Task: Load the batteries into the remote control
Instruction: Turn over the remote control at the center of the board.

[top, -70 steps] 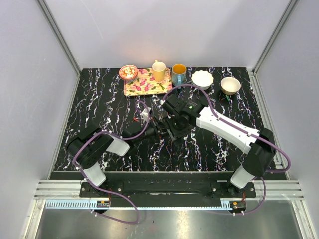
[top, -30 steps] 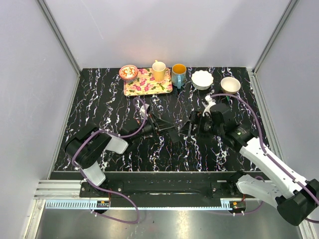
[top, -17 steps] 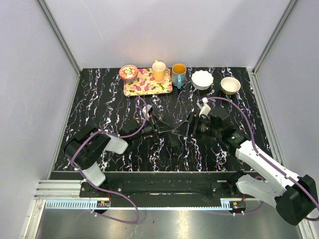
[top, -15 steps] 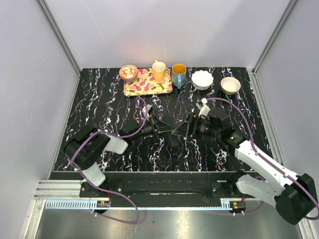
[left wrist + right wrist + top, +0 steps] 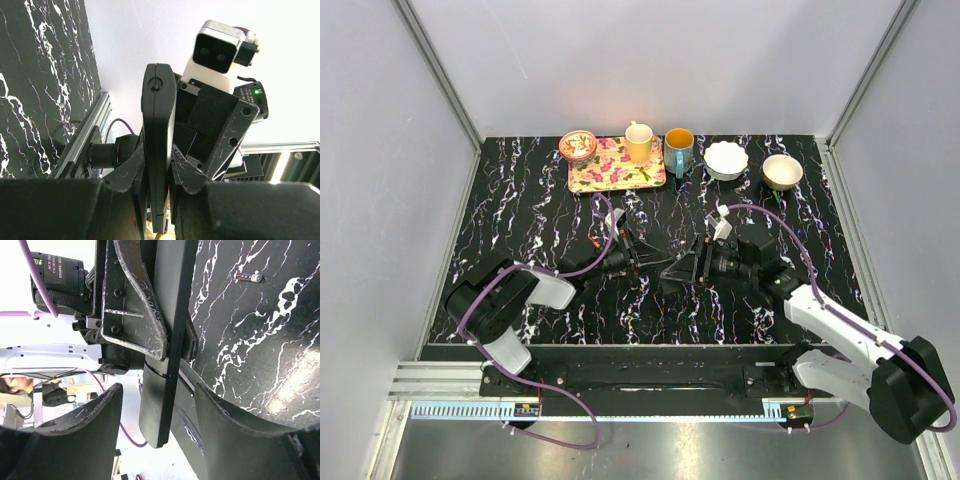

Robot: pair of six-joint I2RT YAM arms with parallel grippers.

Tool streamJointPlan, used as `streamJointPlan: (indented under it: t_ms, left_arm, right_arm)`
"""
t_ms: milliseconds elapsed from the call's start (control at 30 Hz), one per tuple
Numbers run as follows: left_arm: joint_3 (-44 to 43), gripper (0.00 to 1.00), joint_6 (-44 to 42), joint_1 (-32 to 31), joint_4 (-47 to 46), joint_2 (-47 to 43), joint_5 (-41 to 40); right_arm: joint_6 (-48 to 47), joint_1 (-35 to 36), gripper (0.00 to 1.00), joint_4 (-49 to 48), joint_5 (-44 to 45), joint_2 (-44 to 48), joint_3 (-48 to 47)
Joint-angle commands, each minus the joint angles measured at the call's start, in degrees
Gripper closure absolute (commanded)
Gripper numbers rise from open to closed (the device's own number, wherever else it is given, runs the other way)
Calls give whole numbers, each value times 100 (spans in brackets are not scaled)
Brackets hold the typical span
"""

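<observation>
While left gripper (image 5: 159, 167) clamps remote control (image 5: 158, 115) above table (image 5: 520, 220) centre, we note long axis points straight at right gripper (image 5: 159, 392); its jaws stand apart, astride free end, gaps both sides. One battery (image 5: 249, 276) lies on table beyond, clear of both.

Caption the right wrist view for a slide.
Left gripper holds the remote control inside the open right gripper; battery nearby.

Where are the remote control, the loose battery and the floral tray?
remote control (image 5: 159, 145), left wrist view, middle of its visible side.
loose battery (image 5: 249, 276), right wrist view, middle of its body.
floral tray (image 5: 610, 168), top external view, bare patterned surface.
</observation>
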State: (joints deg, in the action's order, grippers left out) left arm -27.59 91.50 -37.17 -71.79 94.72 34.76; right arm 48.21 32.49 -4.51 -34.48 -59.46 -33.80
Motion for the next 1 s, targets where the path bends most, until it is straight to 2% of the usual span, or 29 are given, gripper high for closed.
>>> streamJointPlan:
  t_ms: [0,300,433,633,767,800,967]
  left_arm:
    - [-123,100,-27,17,-2208,-252,74]
    - [-97,100,-45,17,-2208,-357,74]
    - [-62,100,-54,8,-2217,-392,66]
    - [-62,100,-54,-18,-2225,-454,39]
    - [-79,100,-45,-36,-2225,-463,30]
    - [-88,100,-54,-54,-2225,-463,30]
    - [-123,100,-106,-273,-2182,-463,22]
  right_arm:
    - [531,-59,36,-1121,-586,-170,259]
    - [963,-111,47,-1860,-841,-355,550]
    - [1059,-129,65,-2036,-902,-426,585]
    - [1261,-138,78,-2378,-1017,-619,620]
    - [1349,-138,93,-2484,-1061,-689,629]
    - [1367,-146,100,-2484,-1043,-716,629]
    - [1455,-155,100,-2493,-920,-760,586]
